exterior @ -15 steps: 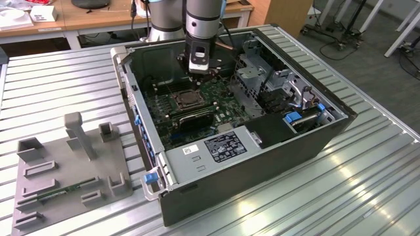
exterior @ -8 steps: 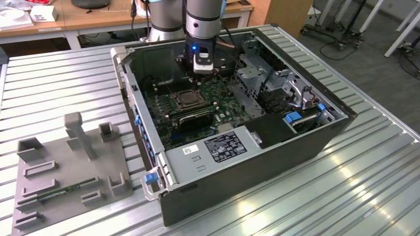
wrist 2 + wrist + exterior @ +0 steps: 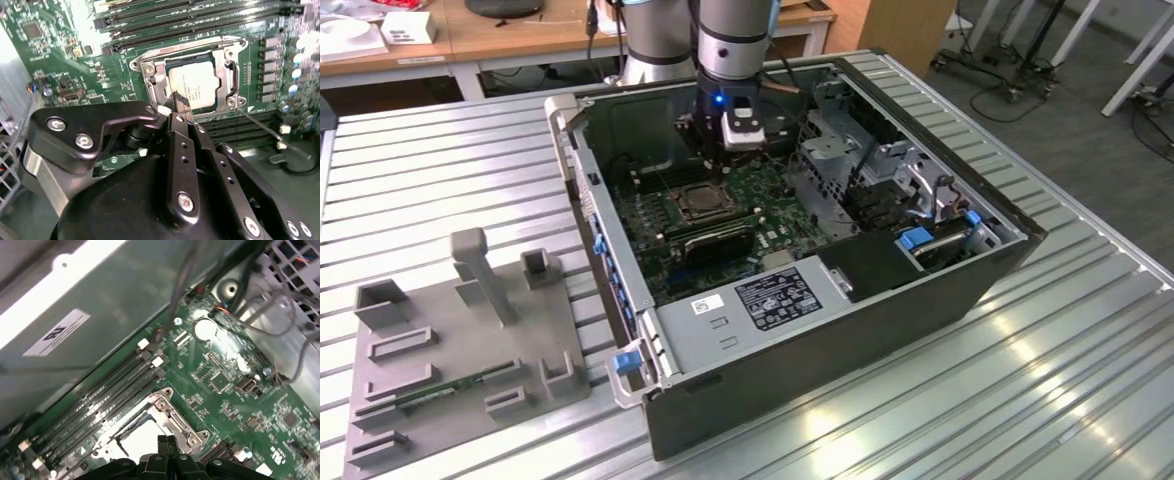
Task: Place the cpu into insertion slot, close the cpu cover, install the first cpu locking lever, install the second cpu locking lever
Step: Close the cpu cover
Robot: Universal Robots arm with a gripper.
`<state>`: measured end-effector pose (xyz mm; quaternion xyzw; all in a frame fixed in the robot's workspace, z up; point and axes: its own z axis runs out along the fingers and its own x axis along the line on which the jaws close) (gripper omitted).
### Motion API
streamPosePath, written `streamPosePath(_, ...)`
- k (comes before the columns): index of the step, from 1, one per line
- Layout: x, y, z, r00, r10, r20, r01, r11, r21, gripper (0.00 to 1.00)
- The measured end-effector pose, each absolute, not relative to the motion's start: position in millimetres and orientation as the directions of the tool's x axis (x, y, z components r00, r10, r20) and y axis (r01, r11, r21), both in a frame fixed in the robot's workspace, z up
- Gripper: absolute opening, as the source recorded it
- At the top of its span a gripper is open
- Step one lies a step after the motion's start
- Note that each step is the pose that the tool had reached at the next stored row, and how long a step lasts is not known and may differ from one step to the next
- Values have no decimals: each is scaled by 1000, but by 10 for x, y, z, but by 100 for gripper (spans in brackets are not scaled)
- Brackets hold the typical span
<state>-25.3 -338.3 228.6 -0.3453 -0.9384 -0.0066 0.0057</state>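
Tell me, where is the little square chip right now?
In the second wrist view the cpu sits in the insertion slot on the green board, just ahead of the gripper, beside the long black memory slots.

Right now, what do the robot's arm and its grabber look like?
The arm is a round silver-grey tube, dark near the wrist, where a small blue light glows above a little white box. The gripper is black, made of flat linked bars dotted with shiny silver screws, narrowing to slim fingers.
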Motion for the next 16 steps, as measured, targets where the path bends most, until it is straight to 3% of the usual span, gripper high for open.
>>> streamPosePath(16,-253,-3383,2281,-915,403,15,403,915,8,11)
